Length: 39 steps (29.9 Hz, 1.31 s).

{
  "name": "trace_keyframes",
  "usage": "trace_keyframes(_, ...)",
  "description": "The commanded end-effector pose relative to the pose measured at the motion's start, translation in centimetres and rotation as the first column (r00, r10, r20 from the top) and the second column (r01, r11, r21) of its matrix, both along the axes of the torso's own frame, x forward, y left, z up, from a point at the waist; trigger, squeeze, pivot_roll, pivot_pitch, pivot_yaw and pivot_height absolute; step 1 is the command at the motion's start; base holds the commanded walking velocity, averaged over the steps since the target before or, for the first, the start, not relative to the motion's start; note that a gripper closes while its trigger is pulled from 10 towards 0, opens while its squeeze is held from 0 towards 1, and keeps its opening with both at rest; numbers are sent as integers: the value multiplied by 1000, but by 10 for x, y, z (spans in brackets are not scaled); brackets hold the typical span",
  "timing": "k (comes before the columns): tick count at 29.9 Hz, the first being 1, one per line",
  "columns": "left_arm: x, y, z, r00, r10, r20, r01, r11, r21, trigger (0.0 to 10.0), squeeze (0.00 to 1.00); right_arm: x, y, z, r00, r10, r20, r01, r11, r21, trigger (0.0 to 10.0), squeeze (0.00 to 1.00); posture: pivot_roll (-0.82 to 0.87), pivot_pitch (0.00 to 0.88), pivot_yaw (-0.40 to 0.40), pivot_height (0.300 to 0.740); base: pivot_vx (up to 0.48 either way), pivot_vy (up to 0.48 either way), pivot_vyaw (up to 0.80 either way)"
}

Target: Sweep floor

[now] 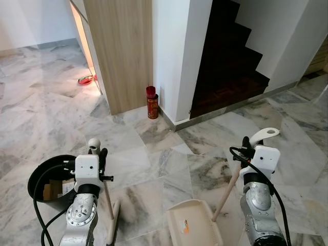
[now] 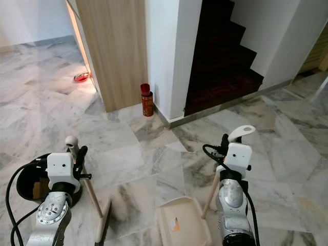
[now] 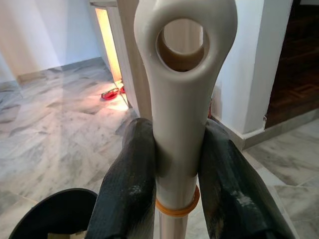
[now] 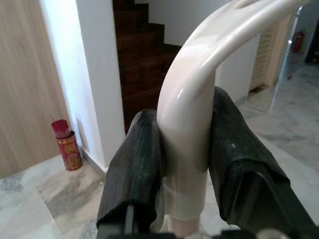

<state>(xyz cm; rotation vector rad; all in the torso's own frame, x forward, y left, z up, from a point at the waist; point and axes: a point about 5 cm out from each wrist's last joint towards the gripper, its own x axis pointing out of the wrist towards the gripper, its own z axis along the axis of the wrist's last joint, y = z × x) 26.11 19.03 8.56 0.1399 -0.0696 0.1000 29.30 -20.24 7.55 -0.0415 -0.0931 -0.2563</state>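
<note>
The broom (image 3: 182, 124) is clamped in the left hand (image 3: 182, 199), the dustpan (image 1: 193, 223) handle in the right hand (image 4: 187, 164). Both grips should be kept firm, the pan lip flat on the floor (image 1: 164, 154).

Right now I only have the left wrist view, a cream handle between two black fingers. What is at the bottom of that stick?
Observer: It is a broom; its head rests on the marble floor in front of the robot.
Operator: What is the other arm doing?
Observer: The right gripper is shut on the curved handle of a dustpan, whose cream tray sits on the floor between the arms.
Operator: The dark thing low in my view?
Observer: A round black bin on the floor beside the left arm, with cardboard-like scraps inside.
</note>
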Motion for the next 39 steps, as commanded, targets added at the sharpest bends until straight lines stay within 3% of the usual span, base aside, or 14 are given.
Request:
trace_keyframes(1,4,-2,9,999,-13,48,13,1000,10,10000,0,3,-3,9,999,-4,49,4,1000,-12,10000,0,-3,0,-12,740,0,-409,-800)
trace_keyframes(15,5,-1,9,999,0,50,-1,1000,7,10000,0,3,-2,9,999,-2,42,2,1000,-10,10000,0,1,0,-17,740,0,-243,-800)
trace_keyframes(39,9,-2,11,998,3,62,-2,1000,-13,10000,0,4,-7,12,999,-12,51,13,1000,-18,10000,0,-11,0,-19,740,0,0,-800)
